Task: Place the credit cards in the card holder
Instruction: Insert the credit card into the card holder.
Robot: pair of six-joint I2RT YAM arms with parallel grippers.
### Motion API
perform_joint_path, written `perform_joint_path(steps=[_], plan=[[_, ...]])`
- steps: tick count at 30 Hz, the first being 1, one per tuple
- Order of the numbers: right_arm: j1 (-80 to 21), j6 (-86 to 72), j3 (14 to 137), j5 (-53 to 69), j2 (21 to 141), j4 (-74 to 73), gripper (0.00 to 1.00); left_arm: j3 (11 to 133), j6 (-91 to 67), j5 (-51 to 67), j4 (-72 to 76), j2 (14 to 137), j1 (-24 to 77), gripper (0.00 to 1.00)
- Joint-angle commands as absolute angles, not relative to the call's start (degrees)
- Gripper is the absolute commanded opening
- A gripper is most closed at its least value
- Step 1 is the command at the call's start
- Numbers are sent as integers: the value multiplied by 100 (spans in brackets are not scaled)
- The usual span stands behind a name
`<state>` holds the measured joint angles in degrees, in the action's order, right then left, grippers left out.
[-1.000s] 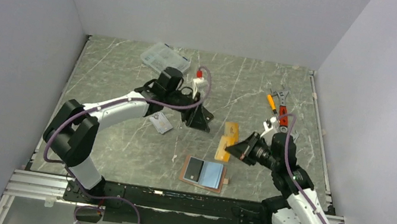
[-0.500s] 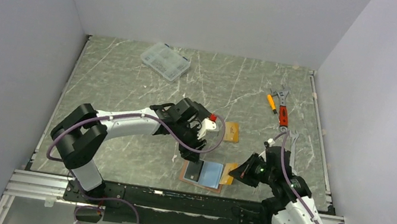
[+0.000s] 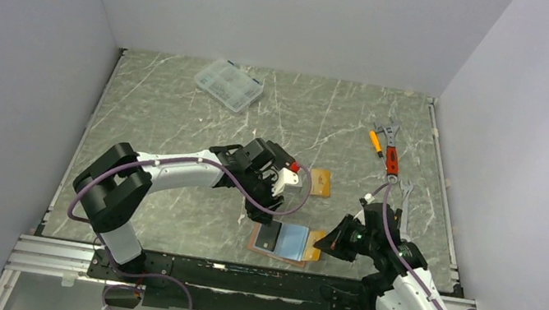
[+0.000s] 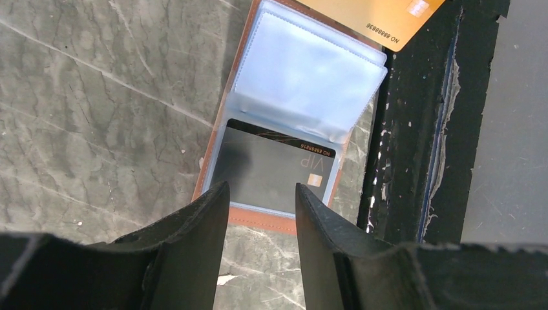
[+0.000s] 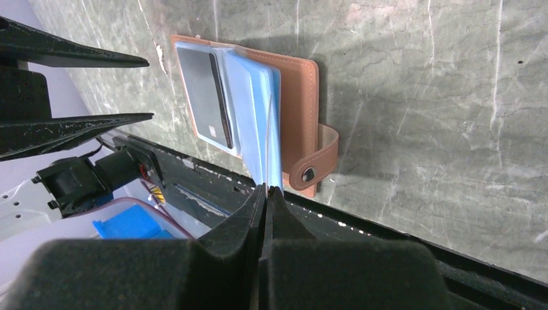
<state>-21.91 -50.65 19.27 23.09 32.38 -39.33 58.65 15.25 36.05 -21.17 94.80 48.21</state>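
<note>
The pinkish-brown card holder lies open near the table's front edge, with a black card in its left clear pocket. My right gripper is shut on an orange-gold card at the holder's right edge. In the left wrist view this card lies beyond the clear sleeves. My left gripper hangs open and empty over the holder's stitched edge beside the black card. Another orange card lies flat behind the holder. The right wrist view shows the tab just past the shut gripper.
A clear compartment box sits at the back left. Wrenches and an orange screwdriver lie at the back right. The black front rail runs just below the holder. Grey walls close in three sides.
My left arm swung from the table's middle back down to the holder, its jaws narrowing. My right gripper carried the orange-gold card forward to the holder's right edge.
</note>
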Motion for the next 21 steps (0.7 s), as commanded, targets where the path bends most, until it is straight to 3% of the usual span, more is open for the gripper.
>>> perform_joint_path(steps=[1,21], plan=[[-2239,-4955,2044,2384,3113,-3758,0,6041,1574,3585,-2097,9549,4844,47],[-2334,-4786,1935,2688,3132,-3520,0,6061,1583,3488,-2165,9656,4848,44]])
